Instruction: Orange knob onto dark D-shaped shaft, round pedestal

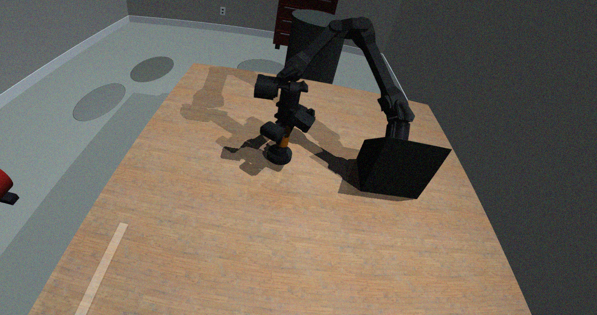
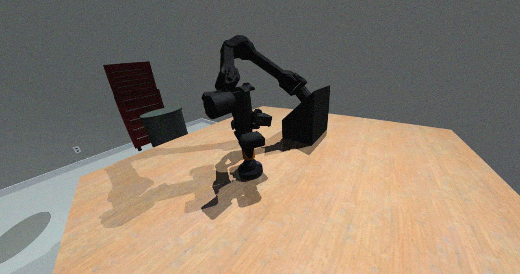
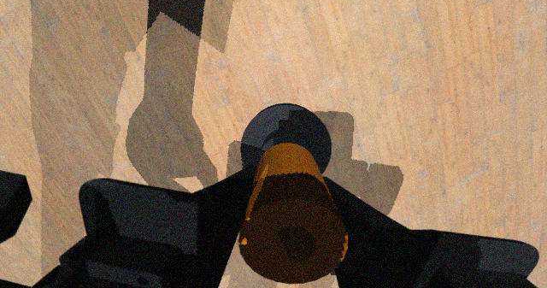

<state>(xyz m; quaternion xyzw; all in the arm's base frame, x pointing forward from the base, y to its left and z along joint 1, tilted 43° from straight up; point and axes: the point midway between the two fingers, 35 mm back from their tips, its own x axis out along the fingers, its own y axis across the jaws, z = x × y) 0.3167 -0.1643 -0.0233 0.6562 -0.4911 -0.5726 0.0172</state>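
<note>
The orange knob (image 1: 284,142) (image 2: 249,158) (image 3: 292,161) is upright between my fingers, directly over the round dark pedestal (image 1: 278,157) (image 2: 250,172) (image 3: 267,123). My gripper (image 1: 285,136) (image 2: 248,152) (image 3: 287,177) is shut on the knob and points down. In the exterior view the knob's lower end is above the pedestal's wide base, with the dark raised centre between them. The shaft and its flat side cannot be made out. I cannot tell whether the shaft's tip is inside the knob's hole.
The arm's black wedge-shaped base (image 1: 400,169) (image 2: 307,123) stands on the wooden table (image 1: 292,238) (image 2: 363,199), to the right of the pedestal in the top view. A pale strip (image 1: 102,267) lies at the table's left. A dark drum (image 2: 165,127) and a red cabinet (image 2: 132,90) stand beyond the table.
</note>
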